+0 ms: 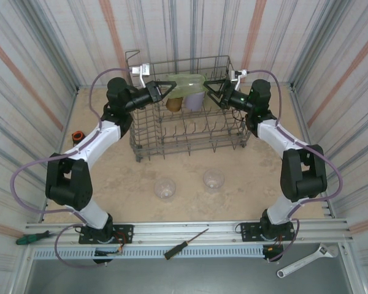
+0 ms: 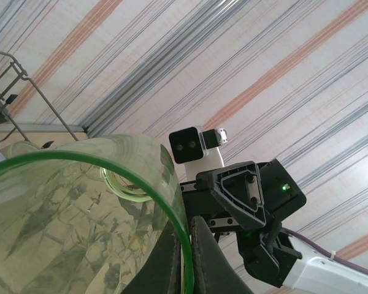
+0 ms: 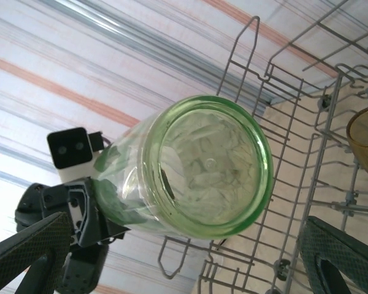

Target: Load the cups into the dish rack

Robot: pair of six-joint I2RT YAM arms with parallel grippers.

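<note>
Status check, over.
Left hand shut on green cup, at rim, above rack. Right hand open, facing its base. Amber cup, lilac cup racked beneath; two clear cups on table.

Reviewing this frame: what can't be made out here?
Top external: how the lilac cup and amber cup sit in the dish rack; the green cup and left gripper overlap them.
Top external: whether the two clear cups stand upright or inverted; too small.
Right wrist: fingers of the right gripper run off the bottom edge; contact with the green cup unclear.
</note>
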